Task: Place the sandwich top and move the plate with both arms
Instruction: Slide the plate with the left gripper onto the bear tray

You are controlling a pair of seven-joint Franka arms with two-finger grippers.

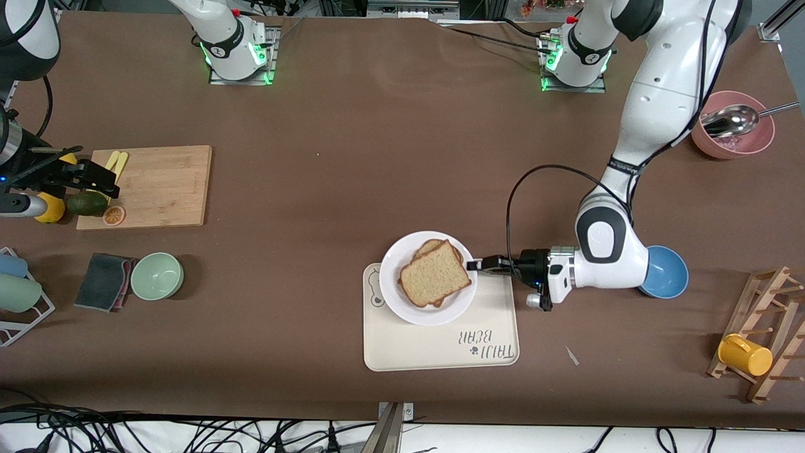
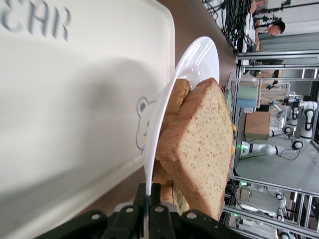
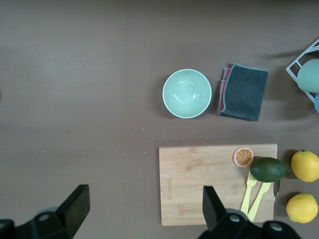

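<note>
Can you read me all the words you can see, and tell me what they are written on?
"TAIJI BEAR": on the cream tray, upside down in the front view, beside a small paw print and a bear drawing.
"EAR": the end of that same word, seen in the left wrist view.
Small dark lettering on the left arm: too small to read.
No other words can be read.

Bare table (image 1: 390,163) runs open toward the plate (image 1: 402,251); the blue bowl (image 1: 670,274) crowds the left arm's end
</note>
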